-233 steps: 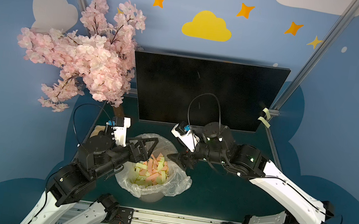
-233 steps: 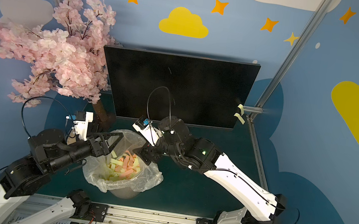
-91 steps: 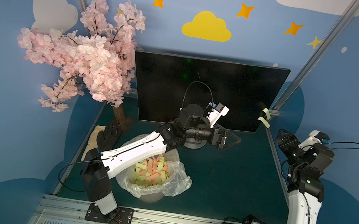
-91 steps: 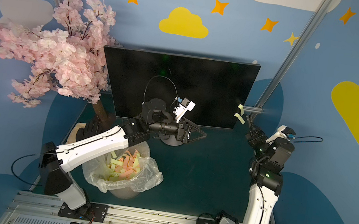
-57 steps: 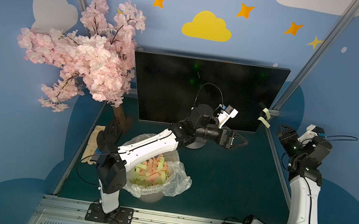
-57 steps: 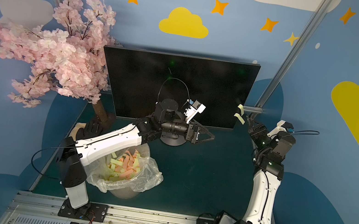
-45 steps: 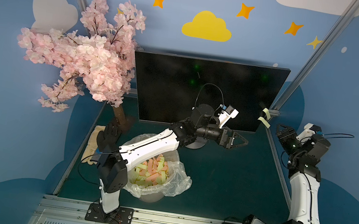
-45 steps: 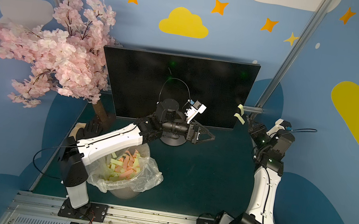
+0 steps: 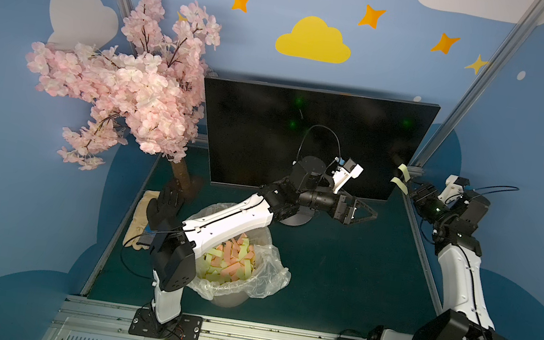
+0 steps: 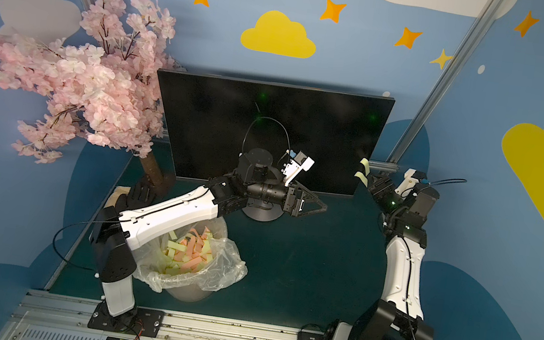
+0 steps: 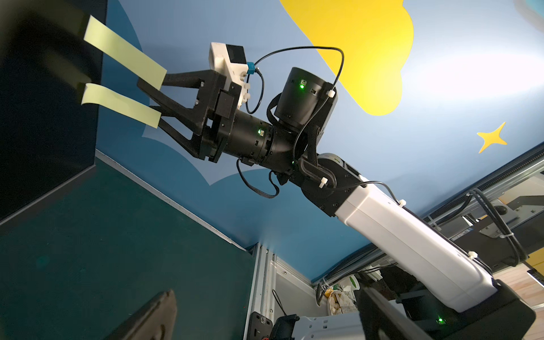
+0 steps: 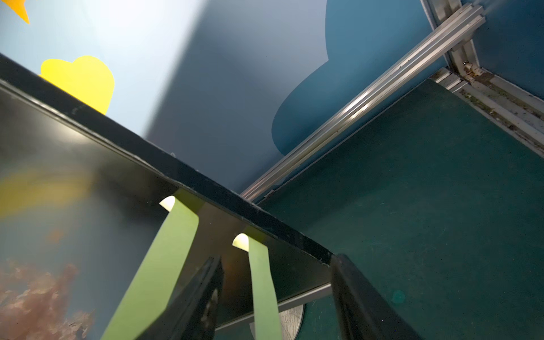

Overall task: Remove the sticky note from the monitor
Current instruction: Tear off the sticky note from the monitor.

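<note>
- The monitor (image 9: 268,134) stood in the centre of both top views with a dark screen. The task's paper was on its edge at the right of the frame. There was an upper sticky note (image 9: 403,171) and a lower sticky note (image 9: 398,185), both pale yellow-green strips fixed by one end and reaching out past the bezel.
- The right gripper (image 9: 410,193) was just beside these strips and reached in from the right of the frame. This was probably because the free ends pointed that way and gave it paper to pinch without touching the screen.
- In the right wrist view its jaws stood apart, with the lower sticky note (image 12: 260,279) between them and the upper sticky note (image 12: 164,259) outside one finger. They were open around the strip, not clamped. It seemed that neither finger touched the paper, but this close view was blurred.
- The left gripper (image 9: 365,211) was held high in front of the monitor, with jaws spread wide and empty. From there its camera looked straight at the notes.
- A bin (image 9: 274,281) lined with clear plastic, at lower centre, held many pink and yellow-green strips. It was likely the place for the removed note.
- The step in hand appeared to be the closing on the lower strip. The peeling was not yet done.
</note>
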Controlling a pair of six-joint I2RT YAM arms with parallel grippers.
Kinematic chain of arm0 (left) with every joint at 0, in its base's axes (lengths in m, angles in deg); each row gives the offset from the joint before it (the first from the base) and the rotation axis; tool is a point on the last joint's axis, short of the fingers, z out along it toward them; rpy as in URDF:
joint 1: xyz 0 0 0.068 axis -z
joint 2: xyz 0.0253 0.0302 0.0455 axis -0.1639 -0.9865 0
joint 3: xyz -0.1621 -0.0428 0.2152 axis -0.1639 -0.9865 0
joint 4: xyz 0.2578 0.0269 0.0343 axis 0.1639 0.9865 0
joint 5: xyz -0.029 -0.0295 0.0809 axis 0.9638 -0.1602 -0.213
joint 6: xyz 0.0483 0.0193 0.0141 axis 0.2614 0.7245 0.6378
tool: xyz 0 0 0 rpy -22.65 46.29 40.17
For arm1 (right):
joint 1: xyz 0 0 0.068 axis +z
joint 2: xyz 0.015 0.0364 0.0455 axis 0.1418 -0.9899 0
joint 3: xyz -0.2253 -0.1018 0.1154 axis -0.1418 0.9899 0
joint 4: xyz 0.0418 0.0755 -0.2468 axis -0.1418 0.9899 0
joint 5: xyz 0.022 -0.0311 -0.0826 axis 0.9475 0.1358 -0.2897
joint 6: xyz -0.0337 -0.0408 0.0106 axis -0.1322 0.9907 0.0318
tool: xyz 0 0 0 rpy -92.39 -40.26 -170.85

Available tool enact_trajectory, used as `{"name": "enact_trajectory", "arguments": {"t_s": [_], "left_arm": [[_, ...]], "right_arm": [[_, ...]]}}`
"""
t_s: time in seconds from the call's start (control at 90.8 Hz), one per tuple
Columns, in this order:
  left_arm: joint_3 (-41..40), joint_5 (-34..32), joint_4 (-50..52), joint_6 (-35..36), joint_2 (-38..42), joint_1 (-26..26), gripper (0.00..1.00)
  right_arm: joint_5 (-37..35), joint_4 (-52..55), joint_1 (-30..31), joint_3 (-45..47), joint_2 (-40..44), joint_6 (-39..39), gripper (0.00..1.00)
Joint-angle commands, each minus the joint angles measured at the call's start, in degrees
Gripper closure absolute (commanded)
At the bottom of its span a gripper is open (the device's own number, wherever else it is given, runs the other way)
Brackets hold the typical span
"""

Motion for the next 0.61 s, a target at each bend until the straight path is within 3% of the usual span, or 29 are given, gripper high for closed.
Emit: {"name": "enact_trajectory", "arguments": {"t_s": [0.0, 0.396, 0.595], "left_arm": [[1.6, 1.2, 0.2, 0.3, -0.8, -0.4, 0.00], [1.2, 1.6, 0.0, -0.3, -1.1, -0.7, 0.00], [0.9, 1.6, 0.0, -0.4, -0.9, -0.7, 0.00]], "right_arm": [[0.6, -0.8, 0.9, -2.3, -1.1, 1.4, 0.37], [0.4, -0.8, 1.6, -0.6, -1.2, 1.8, 0.41], [0.1, -0.3, 1.6, 0.7, 0.2, 1.7, 0.50]]}}
